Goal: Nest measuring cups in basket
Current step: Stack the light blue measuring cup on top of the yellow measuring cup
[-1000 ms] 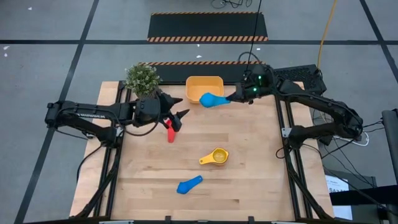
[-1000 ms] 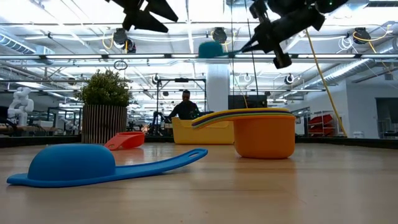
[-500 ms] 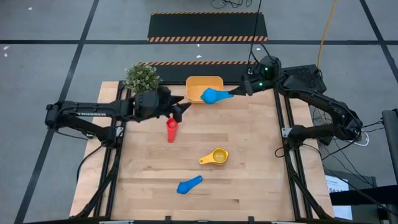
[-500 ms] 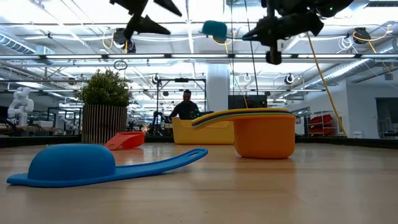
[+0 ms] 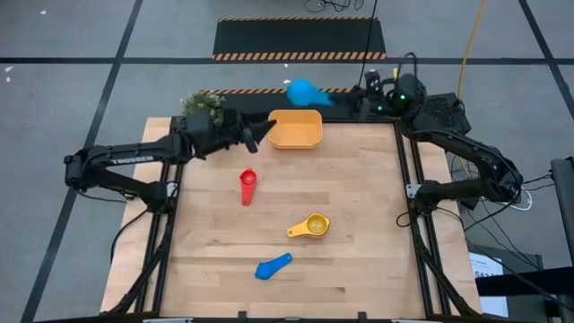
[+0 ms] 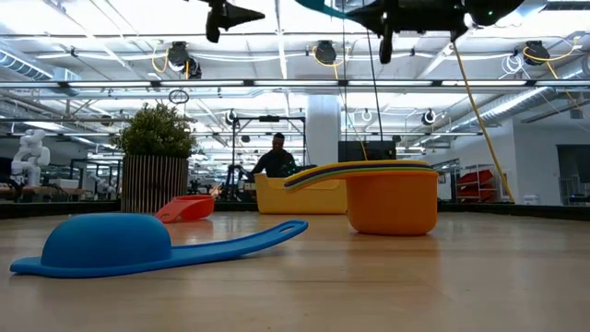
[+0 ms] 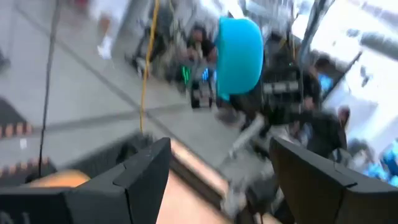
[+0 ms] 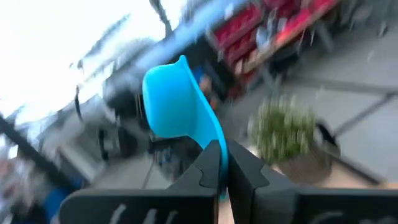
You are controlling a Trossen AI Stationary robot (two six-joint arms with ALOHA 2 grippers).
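carrying a light blue cup [image 5: 302,91] is the step in hand, far as i can judge. the right gripper [image 5: 352,100] has its jaws clamped on the cup's flat handle, and the right wrist view shows the two fingers [image 8: 214,163] pinched together with the blue bowl sticking up past them. seen from above, the cup hangs in the air just past the back edge of the table [image 5: 359,260], beyond the far rim of the basket [image 5: 296,129] rather than over it.

the basket itself sits at the back middle of the table and looks empty from above, so nothing is nested in it yet. spread over the wood are a red cup [image 5: 247,186] toward the left, a stack of cups with an orange one [image 5: 310,226] outermost and yellow and green rims showing in the low view, and a darker blue cup [image 5: 273,266] upside down near the front edge.

the left gripper [image 5: 257,134] hovers just beside the basket's left end, jaws spread and holding nothing, with the little potted plant [image 5: 201,106] under its arm.

my guess for the next move: bring the two grippers together and pass the blue cup from the right one to the left.
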